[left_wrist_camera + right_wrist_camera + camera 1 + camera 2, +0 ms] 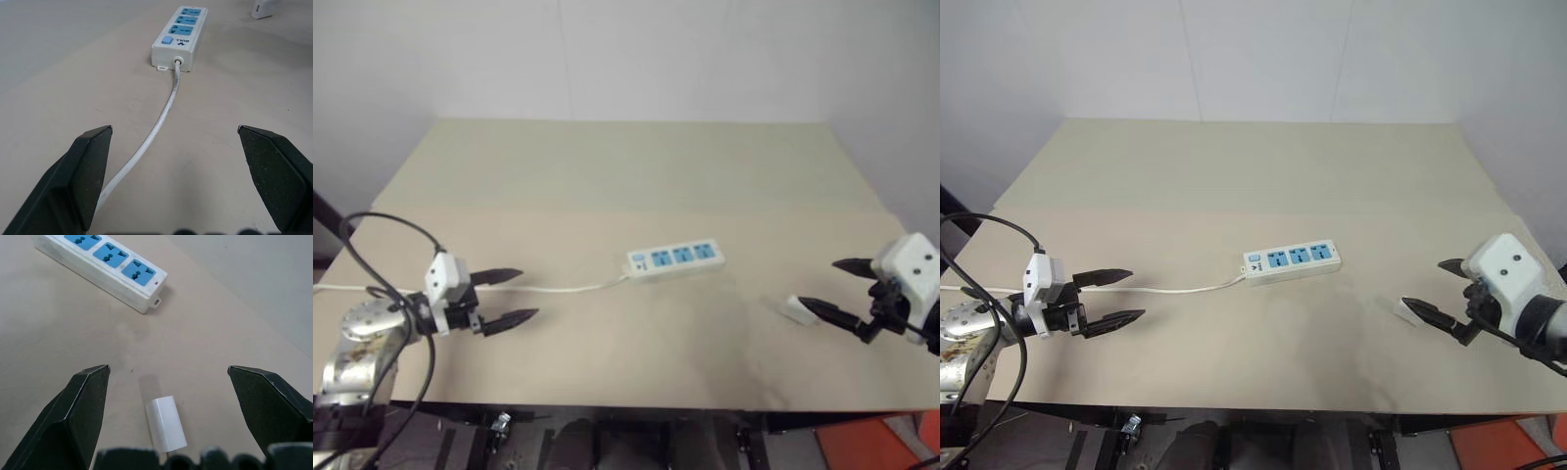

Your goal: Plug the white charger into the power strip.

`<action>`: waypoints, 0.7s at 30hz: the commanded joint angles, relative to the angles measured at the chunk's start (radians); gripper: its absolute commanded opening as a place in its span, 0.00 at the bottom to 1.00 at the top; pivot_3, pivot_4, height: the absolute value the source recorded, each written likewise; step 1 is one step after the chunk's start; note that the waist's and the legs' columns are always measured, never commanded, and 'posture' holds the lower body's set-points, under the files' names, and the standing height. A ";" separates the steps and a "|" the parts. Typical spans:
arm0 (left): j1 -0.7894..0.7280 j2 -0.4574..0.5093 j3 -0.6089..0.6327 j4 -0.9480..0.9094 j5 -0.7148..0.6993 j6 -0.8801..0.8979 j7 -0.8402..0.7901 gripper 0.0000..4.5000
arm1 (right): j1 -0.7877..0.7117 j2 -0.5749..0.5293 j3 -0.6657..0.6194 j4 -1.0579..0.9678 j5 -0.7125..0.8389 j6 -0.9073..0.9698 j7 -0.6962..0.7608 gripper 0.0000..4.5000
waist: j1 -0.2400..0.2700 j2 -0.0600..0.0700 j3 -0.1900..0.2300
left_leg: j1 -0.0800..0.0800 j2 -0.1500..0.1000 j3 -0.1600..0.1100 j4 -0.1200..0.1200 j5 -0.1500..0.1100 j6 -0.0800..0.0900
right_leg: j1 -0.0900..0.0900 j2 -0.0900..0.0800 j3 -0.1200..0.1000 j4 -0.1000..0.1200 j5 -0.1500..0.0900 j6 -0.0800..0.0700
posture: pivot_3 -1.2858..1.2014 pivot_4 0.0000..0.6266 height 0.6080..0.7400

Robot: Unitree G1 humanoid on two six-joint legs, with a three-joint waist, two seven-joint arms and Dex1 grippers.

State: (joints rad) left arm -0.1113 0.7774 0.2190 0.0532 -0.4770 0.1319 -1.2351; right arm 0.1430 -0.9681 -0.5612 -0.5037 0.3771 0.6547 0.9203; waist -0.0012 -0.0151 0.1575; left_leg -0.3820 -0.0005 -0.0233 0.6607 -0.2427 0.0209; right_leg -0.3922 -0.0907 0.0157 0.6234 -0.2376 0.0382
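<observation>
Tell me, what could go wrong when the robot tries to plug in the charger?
1. The charger lies flat and loose on the table, so the open right gripper could push it away rather than catch it.
2. The strip is loose too; pushing the plug in might slide it.
3. The cord runs between the open left gripper's fingers, so it could snag.

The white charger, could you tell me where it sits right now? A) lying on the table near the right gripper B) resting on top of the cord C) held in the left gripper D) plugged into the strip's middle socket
A: the white charger lies loose on the table, just ahead of the open right gripper and apart from the power strip.
</observation>
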 commanded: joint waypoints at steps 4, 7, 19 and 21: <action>0.007 0.002 0.022 -0.030 -0.011 -0.027 0.002 0.99 | -0.018 -0.016 -0.008 0.002 0.000 -0.029 -0.003 1.00 | 0.000 0.000 0.000 | 0.000 0.000 0.000 0.000 0.000 0.000 | 0.000 0.000 0.000 0.000 0.000 0.000 | 0.52 0.24 1.00; -0.010 -0.003 0.015 -0.017 -0.007 -0.031 0.002 0.99 | -0.033 -0.025 0.006 0.016 -0.004 -0.030 -0.002 1.00 | 0.000 0.000 0.000 | 0.001 0.000 0.000 0.000 0.000 0.000 | 0.000 0.000 0.000 0.000 0.000 0.000 | 0.52 0.24 1.00; -0.081 -0.031 -0.021 0.021 0.039 -0.063 0.042 0.99 | -0.054 -0.093 0.024 0.025 0.034 0.063 0.033 1.00 | 0.002 0.000 0.000 | 0.000 0.000 0.000 0.000 0.000 0.000 | 0.000 0.000 0.000 0.000 0.000 0.000 | 0.52 0.24 1.00; -0.087 -0.032 -0.024 0.021 0.043 -0.064 0.043 0.99 | -0.053 -0.104 0.022 0.024 0.038 0.078 0.037 1.00 | 0.002 0.000 0.000 | 0.000 0.000 0.000 0.000 0.000 0.000 | 0.000 0.000 0.000 0.000 0.000 0.000 | 0.52 0.24 1.00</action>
State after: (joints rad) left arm -0.1899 0.7453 0.1925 0.0794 -0.4336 0.0872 -1.1966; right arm 0.0954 -1.0545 -0.5229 -0.4762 0.4066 0.7141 0.9534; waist 0.0010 -0.0154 0.1576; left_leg -0.3818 -0.0006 -0.0230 0.6607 -0.2427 0.0209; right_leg -0.3921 -0.0903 0.0151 0.6232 -0.2375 0.0380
